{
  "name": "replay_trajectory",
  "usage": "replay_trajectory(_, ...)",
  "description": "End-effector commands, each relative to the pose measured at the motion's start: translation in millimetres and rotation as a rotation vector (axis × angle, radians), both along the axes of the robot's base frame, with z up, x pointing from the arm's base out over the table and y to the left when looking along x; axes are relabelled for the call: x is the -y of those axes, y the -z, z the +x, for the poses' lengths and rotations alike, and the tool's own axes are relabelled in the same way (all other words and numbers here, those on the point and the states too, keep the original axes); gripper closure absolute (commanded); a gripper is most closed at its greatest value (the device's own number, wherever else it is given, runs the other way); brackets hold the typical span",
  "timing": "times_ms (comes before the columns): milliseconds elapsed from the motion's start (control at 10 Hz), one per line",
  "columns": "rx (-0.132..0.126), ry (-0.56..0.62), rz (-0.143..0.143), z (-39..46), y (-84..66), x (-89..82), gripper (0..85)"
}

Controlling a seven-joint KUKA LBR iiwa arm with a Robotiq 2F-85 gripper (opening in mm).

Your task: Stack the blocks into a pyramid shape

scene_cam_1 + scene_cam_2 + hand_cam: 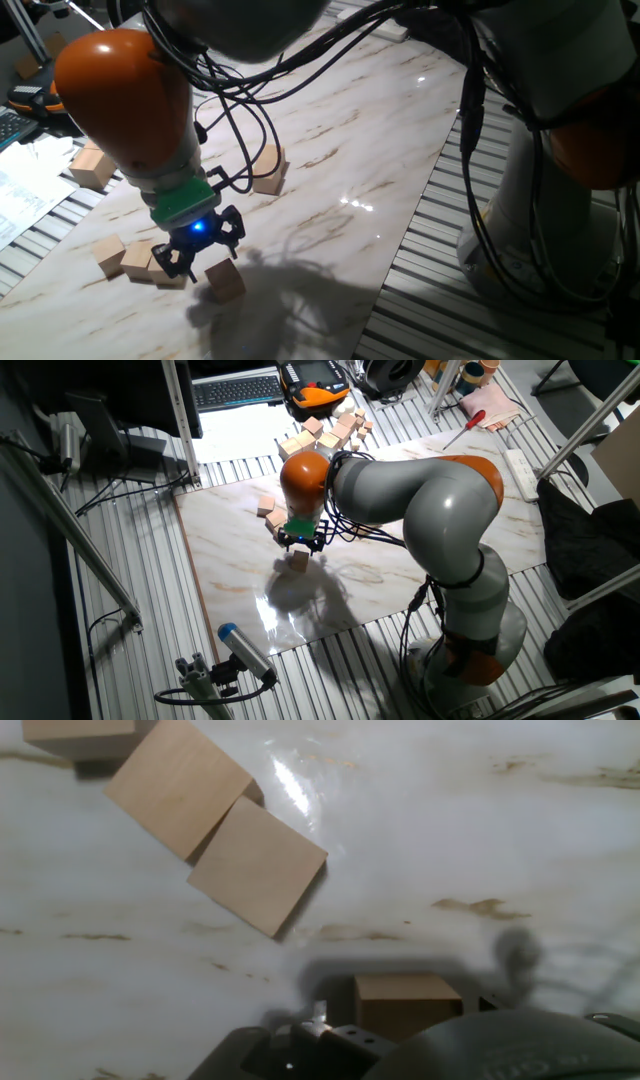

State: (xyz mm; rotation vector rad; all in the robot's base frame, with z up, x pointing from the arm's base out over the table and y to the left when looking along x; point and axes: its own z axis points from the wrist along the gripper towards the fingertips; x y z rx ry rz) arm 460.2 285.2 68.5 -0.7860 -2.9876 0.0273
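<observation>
My gripper [205,250] hangs low over the marble tabletop [330,200], jaws spread and empty; it also shows in the other fixed view [300,544]. One tan wooden cube [225,281] lies on the table just below and in front of it, apart from the fingers, and also shows in the other two views [298,561] [405,1007]. Three more cubes lie close together to its left [110,254] [138,260] [172,279]. The hand view shows two of them touching corner to edge [180,785] [258,865], and a third at the top edge [78,734].
Another wooden block [268,170] lies farther back on the table, and a bigger one [95,166] sits at the left edge. A heap of wooden blocks [332,428] lies at the table's far end. Cables [240,110] hang from the arm. Ribbed metal surrounds the tabletop [440,250].
</observation>
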Motion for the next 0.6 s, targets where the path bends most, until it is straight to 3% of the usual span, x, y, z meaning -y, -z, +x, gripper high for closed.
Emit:
replay_trajectory(0, 0.0, -0.004, -0.003, 0.3, 2.3, -1.3, 17.0)
replay_trajectory(500, -0.012, -0.021, -0.003, 1.3, 8.0, -3.8, 17.0)
